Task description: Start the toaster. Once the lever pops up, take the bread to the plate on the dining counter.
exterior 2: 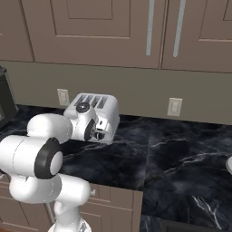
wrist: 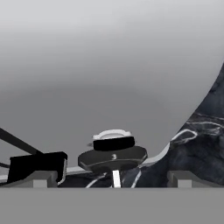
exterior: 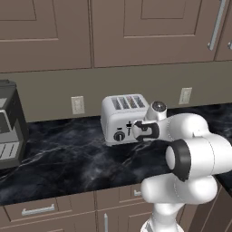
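The silver-grey toaster [exterior: 118,118] [exterior 2: 97,111] stands against the back wall on the black marble worktop [exterior: 68,156]. My gripper [exterior: 137,130] [exterior 2: 100,129] is right up against its front face. In the hand view that face fills most of the picture, with a black round knob [wrist: 113,155] marked 3 just ahead of my gripper [wrist: 111,180]. A black slider lever [wrist: 37,166] sits beside the left fingertip [wrist: 40,178]. The fingers stand wide apart, open, with nothing between them. The bread is hidden; only the top slots [exterior: 129,102] show. A white sliver [exterior 2: 229,165] at the frame's right edge may be the plate.
A larger dark grey appliance [exterior: 9,124] [exterior 2: 3,97] stands at the left end of the worktop. Wall outlets [exterior: 77,104] [exterior 2: 174,107] flank the toaster. Taupe upper cabinets [exterior: 113,31] hang above, and drawers [exterior: 38,210] run below the worktop edge.
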